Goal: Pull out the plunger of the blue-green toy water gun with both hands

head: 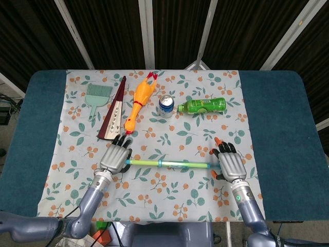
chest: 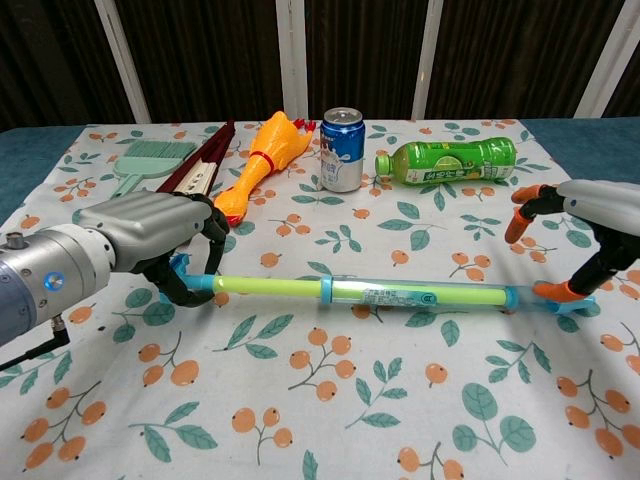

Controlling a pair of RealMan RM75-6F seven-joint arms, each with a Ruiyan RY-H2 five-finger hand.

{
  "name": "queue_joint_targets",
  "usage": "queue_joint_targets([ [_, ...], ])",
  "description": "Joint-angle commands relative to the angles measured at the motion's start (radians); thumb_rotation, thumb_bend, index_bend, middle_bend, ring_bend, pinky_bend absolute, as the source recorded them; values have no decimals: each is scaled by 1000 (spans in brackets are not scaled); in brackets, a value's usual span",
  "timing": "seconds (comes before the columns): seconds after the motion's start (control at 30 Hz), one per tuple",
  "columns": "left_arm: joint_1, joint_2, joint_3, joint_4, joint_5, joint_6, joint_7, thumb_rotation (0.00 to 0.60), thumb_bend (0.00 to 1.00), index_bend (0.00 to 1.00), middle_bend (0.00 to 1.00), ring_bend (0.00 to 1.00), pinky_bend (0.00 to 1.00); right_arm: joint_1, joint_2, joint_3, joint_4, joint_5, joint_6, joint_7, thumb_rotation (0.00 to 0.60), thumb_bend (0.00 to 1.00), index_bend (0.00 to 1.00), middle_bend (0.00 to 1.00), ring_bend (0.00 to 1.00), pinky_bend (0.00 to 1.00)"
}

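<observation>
Water gun: one blue-green toy water gun (head: 169,164) was seen, laid flat and nearly level across the lower middle of the head view, on the floral cloth (head: 205,198).
Plunger: one yellow-green plunger rod (chest: 270,288) was shown drawn out to the left of the clear barrel (chest: 420,296); a blue collar sat where the rod met the barrel.
Left hand: one left hand (chest: 165,240) was placed at the lower left of the chest view, its fingers curled round the blue handle at the plunger's end, which was held.
Right hand: one right hand (head: 230,163) was placed at the lower right of the head view, over the nozzle end of the gun. In the chest view its orange-tipped fingers (chest: 522,215) were spread above the barrel and an orange tip touched the blue nozzle; whether the gun was actually grasped could not be told.
Can: one blue drinks can (head: 166,105) was stood upright at upper centre.
Bottle: one green bottle (head: 204,106) was laid on its side just right of the can, cap towards it.
Rubber chicken: one orange-yellow rubber chicken (head: 139,106) was laid lengthwise left of the can.
Fan: one dark red folded fan (head: 114,113) was laid beside the chicken.
Brush: one pale green hand brush (head: 95,97) was set at the upper left.
Table: one teal table (head: 288,134) was covered in the middle by the cloth.
</observation>
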Motion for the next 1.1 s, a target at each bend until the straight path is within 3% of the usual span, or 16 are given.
queue_joint_targets([
  [0.03, -3, 6, 4, -9, -3, 1, 7, 600, 474, 589, 155, 0, 0, 10, -24, -5, 27, 25, 6, -1, 600, 336, 315, 46, 0, 0],
  [0.93, -21, 10, 24, -39, -19, 27, 32, 600, 474, 592, 154, 0, 0, 29, -59, -31, 151, 109, -8, 41, 600, 336, 382, 90, 0, 0],
  [1.1, -23, 14, 24, -40, -19, 30, 32, 600, 474, 592, 153, 0, 0, 32, -64, -38, 168, 125, -12, 38, 600, 337, 486, 137, 0, 0],
])
